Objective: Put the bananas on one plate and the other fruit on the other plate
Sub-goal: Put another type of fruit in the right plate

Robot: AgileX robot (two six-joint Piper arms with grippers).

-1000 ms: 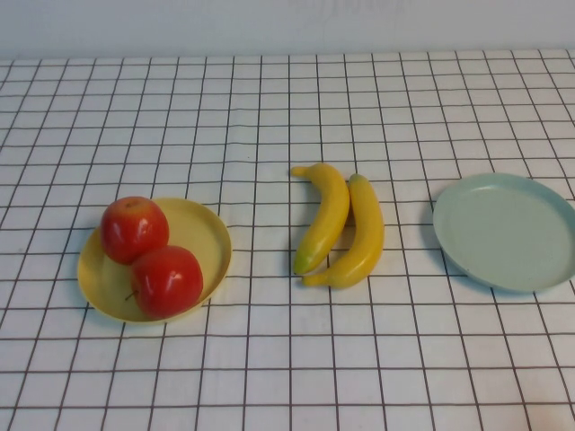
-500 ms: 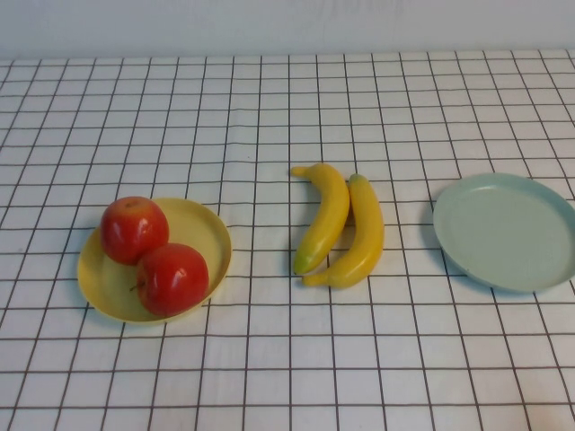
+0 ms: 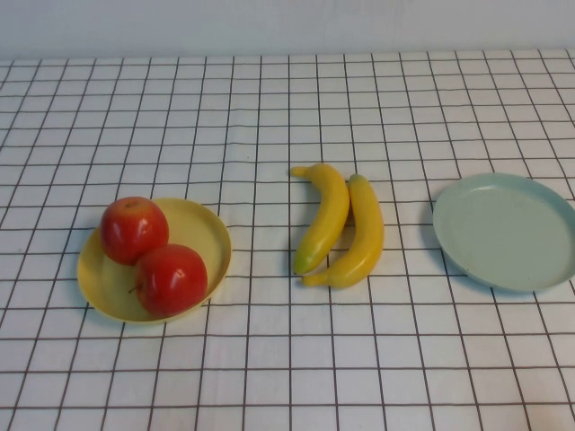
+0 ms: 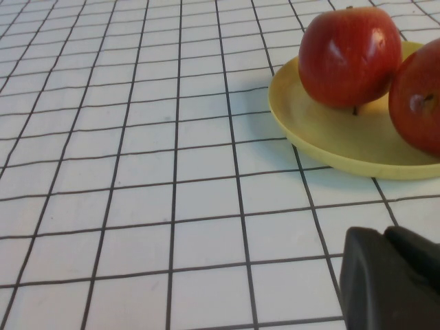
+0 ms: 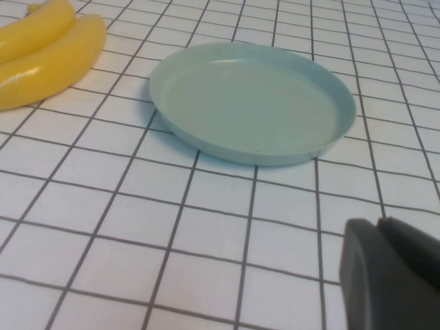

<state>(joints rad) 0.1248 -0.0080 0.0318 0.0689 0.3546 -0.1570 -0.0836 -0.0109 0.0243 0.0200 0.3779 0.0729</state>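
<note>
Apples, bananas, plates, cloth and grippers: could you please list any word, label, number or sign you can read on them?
None: no text shows in any view.
Apples: plain red skin, no sticker.
Bananas: plain yellow.
Yellow plate and blue-green plate: unmarked.
Cloth: only a black grid.
Left gripper, near the yellow plate, and right gripper, near the blue-green plate: shut, plain dark, unmarked.

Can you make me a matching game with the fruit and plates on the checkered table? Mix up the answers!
Things:
1. apples
2. bananas
3. blue-green plate
4. left gripper

Places or states:
A. bare, with nothing on it
B. on the yellow plate
C. shut, low over the cloth near the yellow plate
D. side by side on the cloth between the plates

Pairs: 1-B, 2-D, 3-A, 4-C
</note>
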